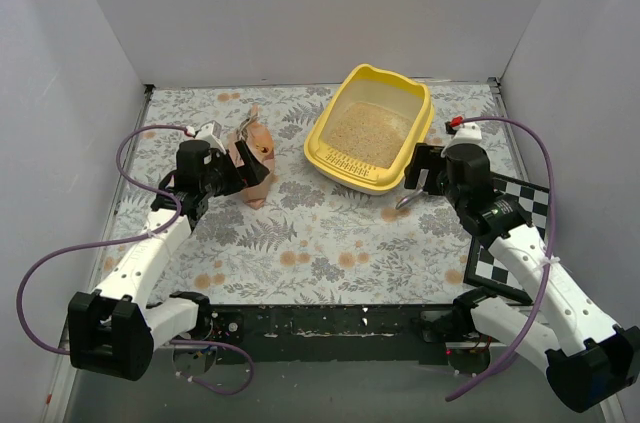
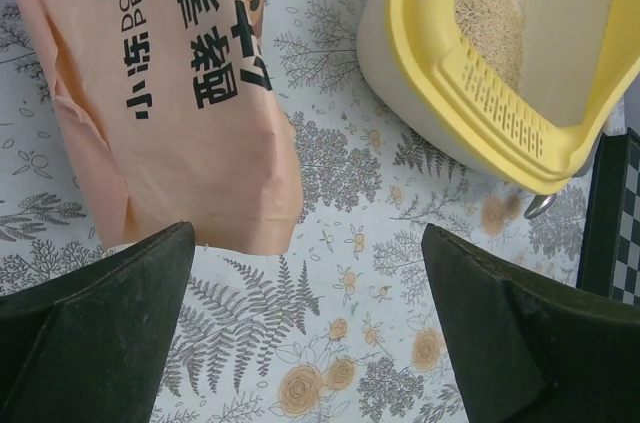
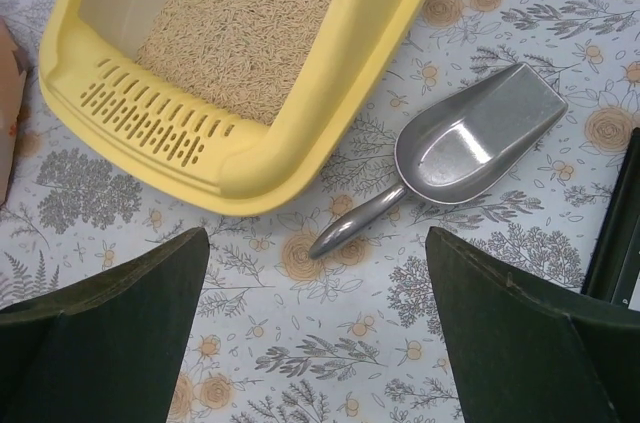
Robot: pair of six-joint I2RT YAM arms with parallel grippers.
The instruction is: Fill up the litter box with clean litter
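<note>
**Ana:** What is the biggest thing ahead of the grippers?

**Ben:** The flower-printed table cover (image 1: 320, 233), which runs under both arms. On it sits the yellow litter box (image 1: 372, 74). It is ahead of the right gripper (image 3: 318, 243) and off to its left, with the slotted front lip turned toward that gripper. From the left gripper (image 2: 305, 243) it lies ahead and to the right, well apart.

**Ana:** And the litter?

**Ben:** The clean litter (image 3: 250, 23) is inside the box, a pale beige grainy layer over its floor, reaching up to the slotted lip.

**Ana:** Does either gripper hold anything?

**Ben:** No. Both have their jaws spread wide, and only table cover shows between the fingers.

**Ana:** What comes next in size?

**Ben:** A black-and-white checkered board (image 1: 510, 233), lying flat to the right of the right gripper, partly under that arm. Then there is the peach-pink bag (image 2: 170, 93) with dark printed characters. It is just ahead of the left gripper, over toward its left finger, with the fingertip overlapping the bag's near edge in view. It seems to lie flat, though the overhead view is too small to be sure.

**Ana:** And the smallest?

**Ben:** The grey metal scoop (image 3: 480, 138), ahead of the right gripper and slightly to its right. It lies on the cover just beside the box's near corner, hollow side up. Its handle points back toward the gripper.
</note>
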